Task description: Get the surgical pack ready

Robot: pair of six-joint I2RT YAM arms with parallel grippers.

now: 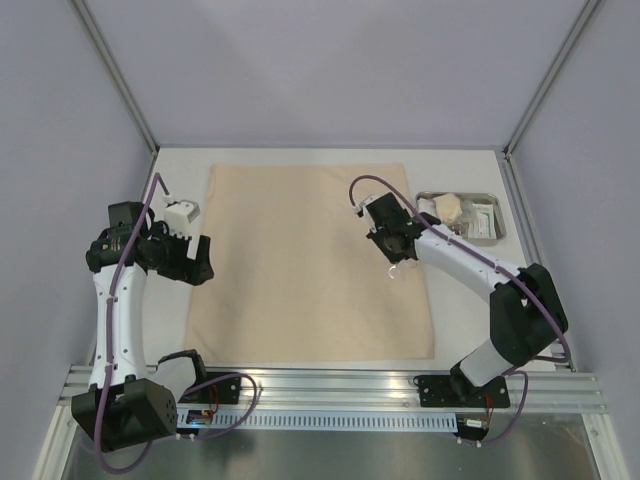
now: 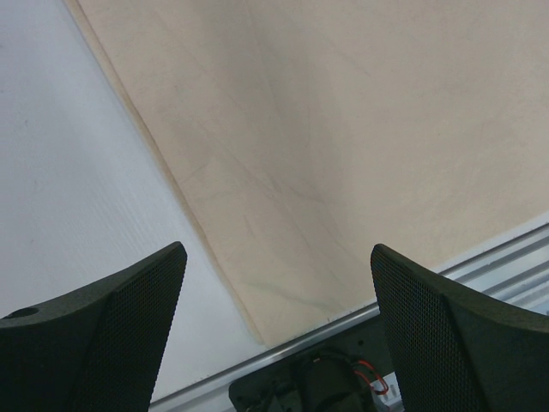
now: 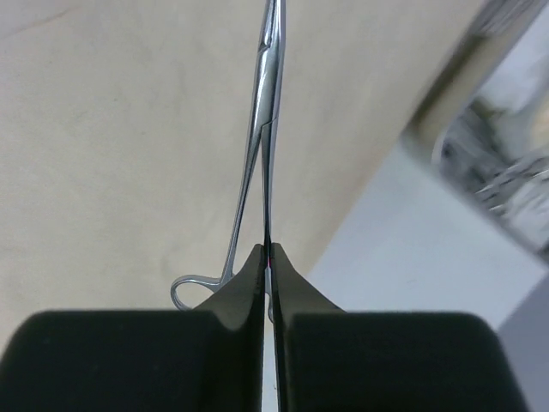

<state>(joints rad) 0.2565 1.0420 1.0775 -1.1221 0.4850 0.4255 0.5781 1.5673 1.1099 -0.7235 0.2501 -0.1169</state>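
Observation:
The tan cloth sheet (image 1: 310,260) lies spread flat in the middle of the table. My right gripper (image 1: 396,250) hovers over the sheet's right edge, shut on a steel scissor-handled clamp (image 3: 262,94). The clamp's tip points away and one ring handle sticks out to the left of the fingers (image 3: 309,300). The small steel tray (image 1: 470,194) sits at the back right with white packets (image 1: 486,220) and a gauze pad (image 1: 450,208) in it. My left gripper (image 1: 200,262) is open and empty beside the sheet's left edge (image 2: 189,206). I see no tweezers.
The tray's blurred rim (image 3: 446,94) shows at the right of the right wrist view, with bare white table between it and the sheet (image 3: 111,146). A metal rail (image 1: 330,385) runs along the near edge. Enclosure walls close in the back and sides.

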